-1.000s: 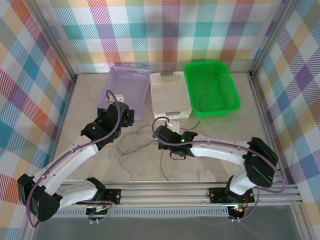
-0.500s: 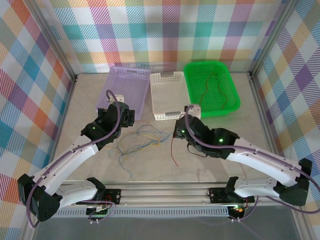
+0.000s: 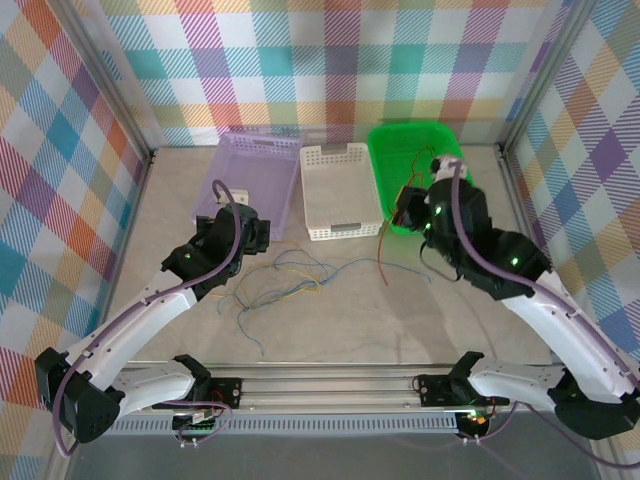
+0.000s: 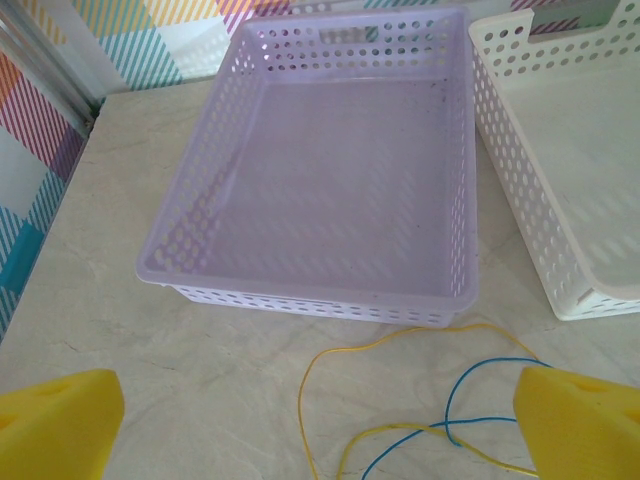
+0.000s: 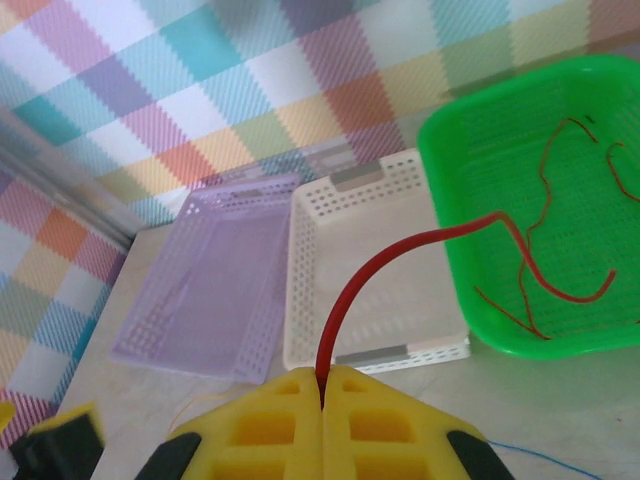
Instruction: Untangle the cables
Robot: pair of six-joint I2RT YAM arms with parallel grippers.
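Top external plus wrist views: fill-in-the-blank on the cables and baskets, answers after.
The cable pinched in the right gripper is ___ in colour.
Thin red cables already lie in the basket coloured ___.
The left gripper is ___, with a yellow cable and a blue cable on the table ahead.
The purple basket holds ___ cables.
Missing: red; green; open; no.

Two robot arms, left arm (image 3: 140, 310) and right arm (image 3: 560, 320), have white curved shells and black joints. A purple-grey cable (image 3: 238, 235) runs along each. Green lights (image 3: 513, 262) glow. Left gripper (image 4: 315, 420) and right gripper (image 5: 322, 385) have yellow fingers.
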